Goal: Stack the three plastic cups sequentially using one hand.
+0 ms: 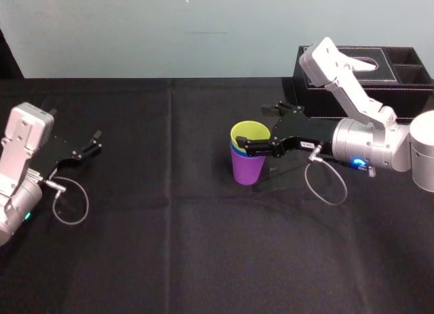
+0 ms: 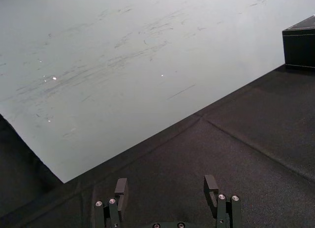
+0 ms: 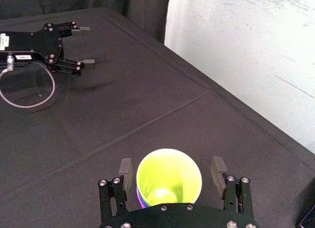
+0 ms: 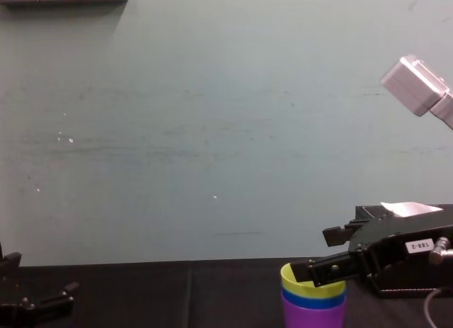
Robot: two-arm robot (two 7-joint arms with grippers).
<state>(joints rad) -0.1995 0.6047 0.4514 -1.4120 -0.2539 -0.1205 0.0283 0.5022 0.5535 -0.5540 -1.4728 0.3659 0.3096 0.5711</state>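
Observation:
The three plastic cups stand nested upright right of the table's middle: purple at the bottom, blue as a thin band, yellow-green on top. My right gripper reaches in from the right at rim height and straddles the yellow-green cup. In the right wrist view both fingers stand apart from the rim with a gap on each side, so the right gripper is open. From the chest the stack sits just below that gripper. My left gripper rests open at the far left.
A black tissue box stands at the back right, behind the right arm. Black cloth covers the table, with a pale wall close behind. The left gripper hovers over bare cloth, and loose cable loops hang under both wrists.

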